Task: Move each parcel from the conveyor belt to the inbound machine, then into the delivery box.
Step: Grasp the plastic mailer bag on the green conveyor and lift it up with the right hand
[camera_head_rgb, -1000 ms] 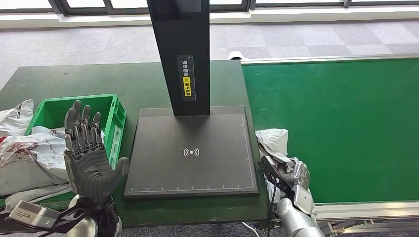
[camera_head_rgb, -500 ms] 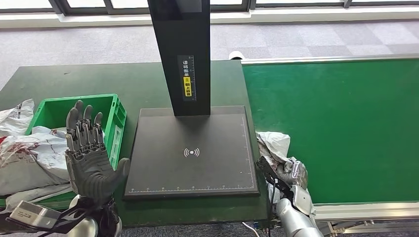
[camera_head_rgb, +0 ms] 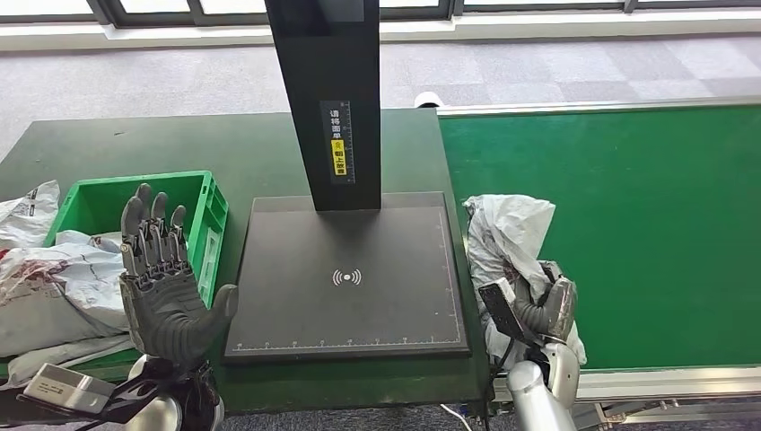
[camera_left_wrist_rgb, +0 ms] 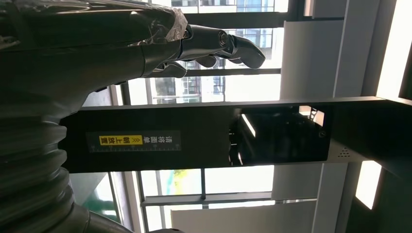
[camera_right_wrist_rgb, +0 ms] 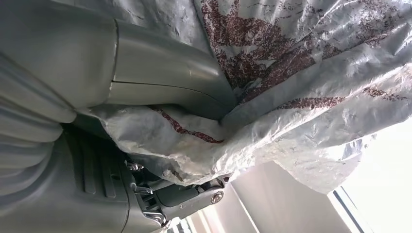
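Note:
My right hand (camera_head_rgb: 538, 310) grips a grey plastic parcel (camera_head_rgb: 507, 238) with dark red print and holds it up at the conveyor belt's (camera_head_rgb: 628, 224) near left corner, beside the inbound machine's black plate (camera_head_rgb: 350, 278). In the right wrist view the thumb (camera_right_wrist_rgb: 160, 80) presses into the crumpled parcel (camera_right_wrist_rgb: 301, 97). My left hand (camera_head_rgb: 161, 287) stands raised with fingers straight and apart, palm toward my head camera, holding nothing; its fingers (camera_left_wrist_rgb: 218, 43) show against windows in the left wrist view. The green delivery box (camera_head_rgb: 135, 224) sits left of the plate.
Several grey parcels (camera_head_rgb: 54, 278) lie heaped at the green box's left side, one spilling over the rim. The machine's black post (camera_head_rgb: 328, 99) with a yellow label rises from the plate's far edge. The dark green table (camera_head_rgb: 179, 144) extends behind the box.
My right hand has lifted the parcel off the belt's corner; the bag now stands taller and hangs from the hand. The left hand has stayed in place.

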